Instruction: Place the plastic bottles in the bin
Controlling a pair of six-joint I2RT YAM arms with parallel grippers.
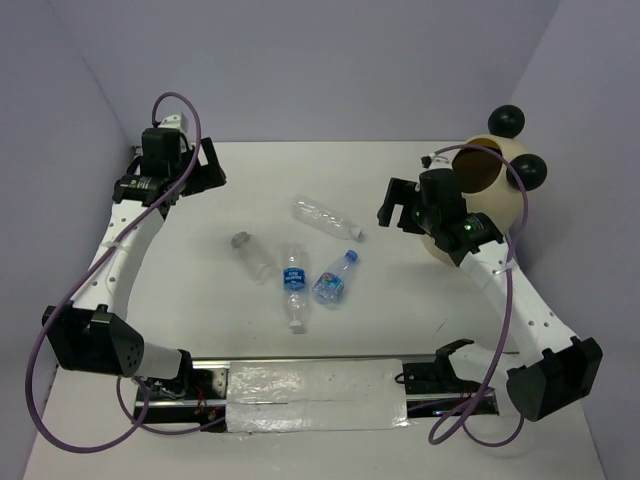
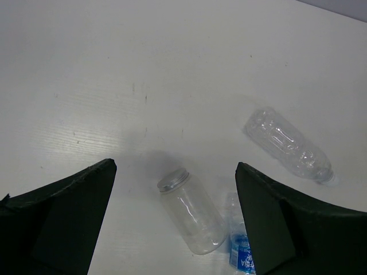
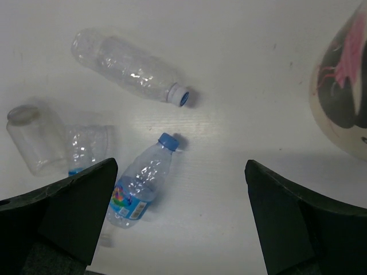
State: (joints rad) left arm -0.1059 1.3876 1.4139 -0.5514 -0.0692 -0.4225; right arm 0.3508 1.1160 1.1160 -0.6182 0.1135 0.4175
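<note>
The left fingers (image 2: 69,217) are spread wide and hold nothing, above the far left of the worktop (image 1: 400,320). All four bottles lie on their sides mid-worktop, outside the bin. Leftmost is the grey-capped bottle (image 1: 252,255), next the blue-labelled bottle (image 1: 293,285), then the unlabelled bottle (image 1: 325,217) farther back and the blue-capped bottle (image 1: 335,278). The right fingers (image 3: 63,212) are also parted and empty, just beside the cream bin (image 1: 505,195) at the far right.

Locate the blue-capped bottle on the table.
In the top view the blue-capped bottle lies mid-table, just right of the long labelled bottle, with the bin farther right.
</note>
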